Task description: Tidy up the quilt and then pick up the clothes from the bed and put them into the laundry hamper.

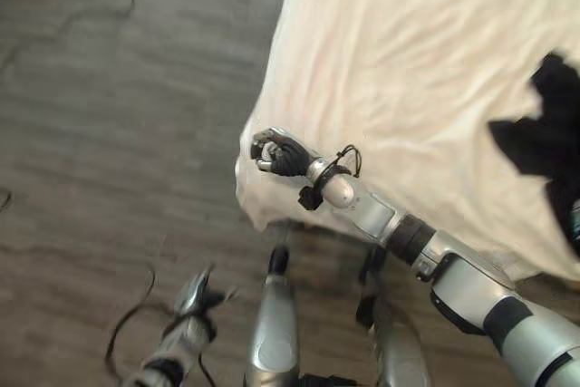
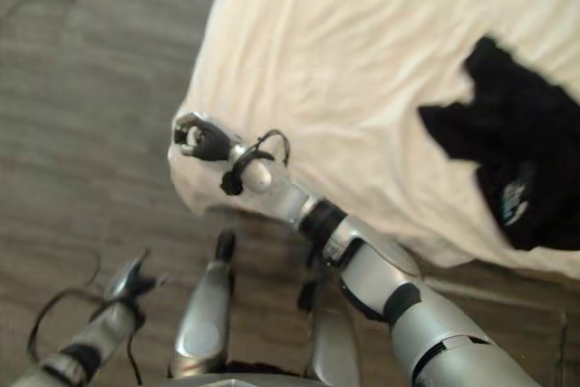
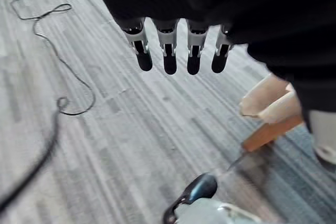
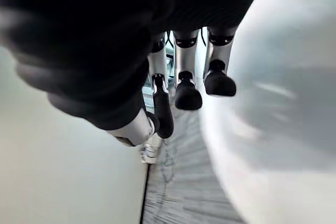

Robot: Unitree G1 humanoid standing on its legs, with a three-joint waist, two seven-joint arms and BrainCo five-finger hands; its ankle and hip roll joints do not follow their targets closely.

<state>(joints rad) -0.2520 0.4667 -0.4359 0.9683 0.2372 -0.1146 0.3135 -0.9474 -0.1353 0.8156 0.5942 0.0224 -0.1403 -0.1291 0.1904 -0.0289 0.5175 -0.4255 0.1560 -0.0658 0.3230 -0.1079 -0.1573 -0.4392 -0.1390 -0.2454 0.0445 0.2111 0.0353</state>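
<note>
A cream quilt (image 1: 408, 88) covers the bed, its near corner hanging towards the floor. Black clothes (image 2: 517, 151) lie in a heap on the quilt at the right. My right hand (image 1: 276, 153) hovers at that near corner with its fingers (image 4: 186, 87) curled; the quilt lies beside them and no cloth shows between them and the thumb. My left hand (image 1: 192, 298) hangs low over the floor, left of the bed, with its fingers (image 3: 169, 51) straight and nothing in them.
Grey plank floor (image 1: 118, 115) stretches left of and in front of the bed. In the left wrist view, a wooden bed leg (image 3: 270, 135) stands under the quilt corner (image 3: 268, 100).
</note>
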